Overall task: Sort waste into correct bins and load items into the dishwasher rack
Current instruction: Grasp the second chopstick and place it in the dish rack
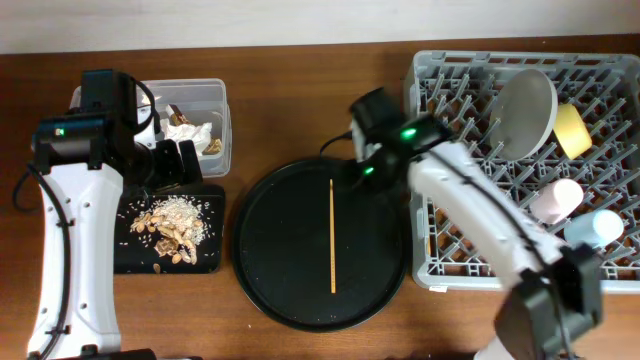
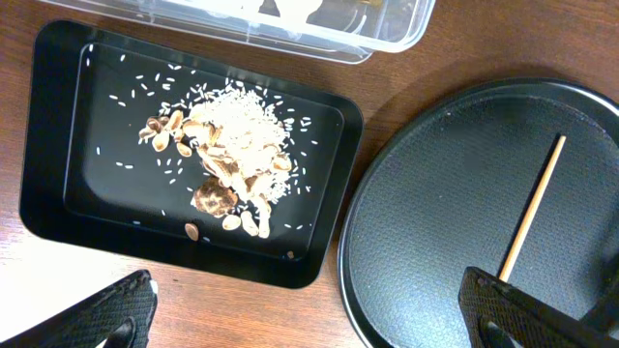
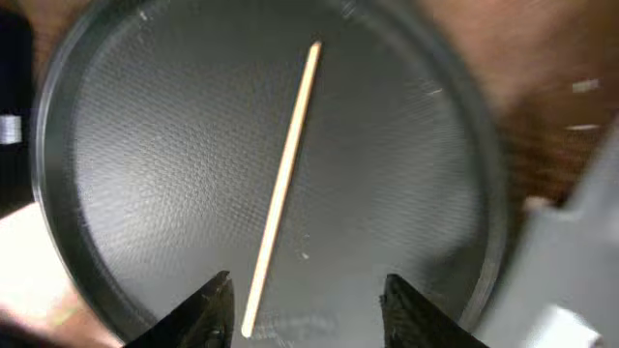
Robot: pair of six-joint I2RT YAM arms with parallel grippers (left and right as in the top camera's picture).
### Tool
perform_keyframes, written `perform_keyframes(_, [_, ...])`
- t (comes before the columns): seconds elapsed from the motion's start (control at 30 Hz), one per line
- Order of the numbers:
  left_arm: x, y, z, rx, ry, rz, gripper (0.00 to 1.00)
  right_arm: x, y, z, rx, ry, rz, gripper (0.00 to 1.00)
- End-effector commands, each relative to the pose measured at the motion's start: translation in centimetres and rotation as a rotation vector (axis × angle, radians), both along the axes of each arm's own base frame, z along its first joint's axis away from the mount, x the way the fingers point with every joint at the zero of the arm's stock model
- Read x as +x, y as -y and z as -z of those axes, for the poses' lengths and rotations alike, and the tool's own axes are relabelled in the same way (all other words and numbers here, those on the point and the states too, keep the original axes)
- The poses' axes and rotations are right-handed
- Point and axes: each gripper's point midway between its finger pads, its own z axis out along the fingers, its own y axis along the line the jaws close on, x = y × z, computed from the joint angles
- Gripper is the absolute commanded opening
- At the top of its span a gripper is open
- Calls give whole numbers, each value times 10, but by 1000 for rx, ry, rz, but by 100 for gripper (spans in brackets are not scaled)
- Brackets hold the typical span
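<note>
One thin wooden chopstick [image 1: 332, 236] lies on the large round black tray [image 1: 270, 240]. My right gripper [image 3: 305, 309] is open just above the chopstick's far end [image 3: 285, 184]; in the overhead view it [image 1: 362, 170] hovers at the tray's far edge. My left gripper [image 2: 309, 324] is open and empty over the table beside the shallow black tray [image 2: 58, 116], which holds the food bits [image 2: 237, 155]. The clear tub [image 1: 215, 100] holds the white tissue [image 1: 190, 130]. The grey rack [image 1: 480, 250] holds the plate [image 1: 527, 113], yellow bowl [image 1: 572, 130], pink cup [image 1: 556, 200] and blue cup [image 1: 592, 228].
The shallow black tray [image 1: 140, 255] lies in front of the clear tub at the left. The round tray fills the middle, close to the rack's left wall. The rack's edge [image 3: 580, 242] shows at the right of the right wrist view.
</note>
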Motion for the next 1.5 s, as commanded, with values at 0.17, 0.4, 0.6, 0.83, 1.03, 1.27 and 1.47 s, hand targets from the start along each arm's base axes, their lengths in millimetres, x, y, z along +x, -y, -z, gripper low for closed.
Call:
perform_keyframes(0.17, [0, 1, -5, -11, 17, -7, 99, -56, -48, 111, -186, -224, 3, 53])
perform_keyframes(0.4, [0, 1, -5, -11, 17, -7, 99, -62, -43, 135, -232, -280, 31, 11])
perform_keyframes(0.6, [-1, 1, -5, -11, 13, -7, 99, -29, -7, 78, -191, -170, 89, 4])
perform_keyframes(0.83, [-1, 1, -5, -12, 13, -7, 99, 15, 132, -46, -124, 119, 252, 4])
perform_keyframes(1.03, [0, 3, -5, -20, 13, -5, 99, 20, 162, 5, -204, -25, 221, 5])
perform_keyframes(1.27, [0, 3, -5, -19, 14, -5, 99, 31, 164, 9, -220, -14, 226, 32])
perform_keyframes(1.47, [17, 24, -9, -49, 82, 64, 99, 42, 201, -67, -54, 184, 298, 54])
